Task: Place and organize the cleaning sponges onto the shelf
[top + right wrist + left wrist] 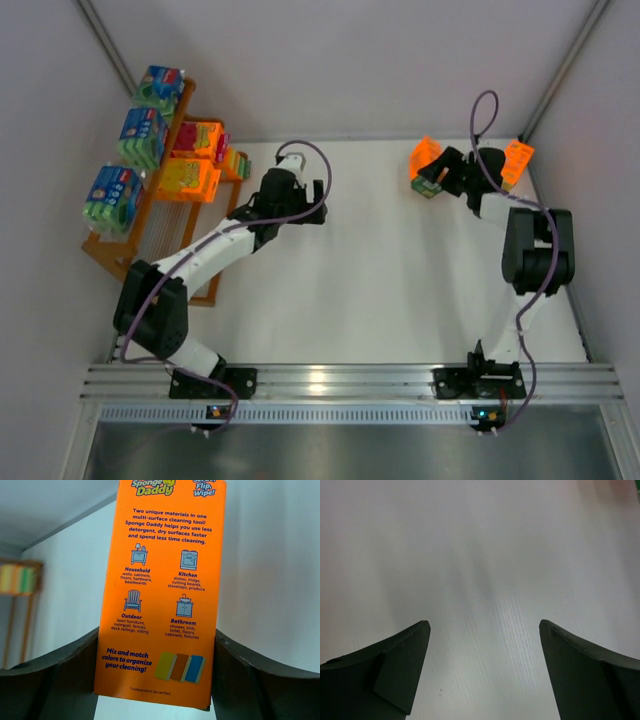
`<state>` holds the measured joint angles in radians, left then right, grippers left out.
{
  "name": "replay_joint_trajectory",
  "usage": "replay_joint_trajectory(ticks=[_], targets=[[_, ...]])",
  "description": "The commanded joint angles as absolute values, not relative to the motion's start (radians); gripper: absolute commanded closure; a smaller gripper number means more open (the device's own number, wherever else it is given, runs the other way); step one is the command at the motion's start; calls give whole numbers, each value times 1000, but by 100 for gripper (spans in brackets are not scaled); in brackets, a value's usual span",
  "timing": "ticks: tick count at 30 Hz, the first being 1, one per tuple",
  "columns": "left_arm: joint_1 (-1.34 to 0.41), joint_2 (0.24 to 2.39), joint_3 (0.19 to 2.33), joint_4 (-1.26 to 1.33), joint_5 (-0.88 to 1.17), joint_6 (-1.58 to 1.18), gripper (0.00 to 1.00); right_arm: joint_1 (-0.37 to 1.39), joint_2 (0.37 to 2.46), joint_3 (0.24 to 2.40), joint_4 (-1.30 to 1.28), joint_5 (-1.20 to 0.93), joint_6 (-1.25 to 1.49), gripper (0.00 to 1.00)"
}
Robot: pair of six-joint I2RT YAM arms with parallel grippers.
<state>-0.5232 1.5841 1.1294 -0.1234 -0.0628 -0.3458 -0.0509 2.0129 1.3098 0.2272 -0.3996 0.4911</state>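
Observation:
An orange sponge pack [165, 580] stands upright between my right gripper's [156, 632] fingers, and both pads press its side edges. From above, that gripper [436, 180] holds the pack [424, 158] right of centre toward the back of the table. A second orange pack [517, 163] lies just right of the arm. The orange shelf [120, 255] stands at the far left with three blue-green packs [143, 135] on its top tier and orange packs [188, 180] on the tier below. My left gripper [322, 205] hangs open over bare table, with nothing between its fingers [405, 670].
White walls close in the table on the left, back and right. The right arm's elbow [540, 250] sits near the right wall. A blurred part of the shelf [20, 580] shows far left in the right wrist view.

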Motion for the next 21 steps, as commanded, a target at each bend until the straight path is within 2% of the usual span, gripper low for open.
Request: replay_joint_trajectory(ticks=[1, 4, 7, 9, 13, 15, 17, 21], targets=[[-512, 1482, 1082, -94, -124, -338, 3, 14, 1746, 1066, 601, -682, 684, 40], [-486, 1405, 1025, -106, -149, -341, 3, 148, 1628, 888, 747, -767, 843, 37], [-460, 1300, 976, -106, -163, -350, 3, 303, 1574, 702, 960, -732, 1070, 36], [-457, 1223, 948, -104, -187, -342, 2, 395, 1591, 616, 1229, -654, 1308, 35], [-453, 1129, 901, -110, -160, -350, 2, 469, 1789, 477, 1706, -560, 1635, 35], [-451, 1083, 888, -124, -170, -377, 2, 492, 1834, 479, 1710, -568, 1652, 39], [-451, 1059, 873, -140, -184, -383, 2, 538, 1855, 482, 1698, -551, 1612, 40], [-451, 1026, 841, -155, -187, -382, 2, 601, 1885, 519, 1522, -561, 1554, 22]])
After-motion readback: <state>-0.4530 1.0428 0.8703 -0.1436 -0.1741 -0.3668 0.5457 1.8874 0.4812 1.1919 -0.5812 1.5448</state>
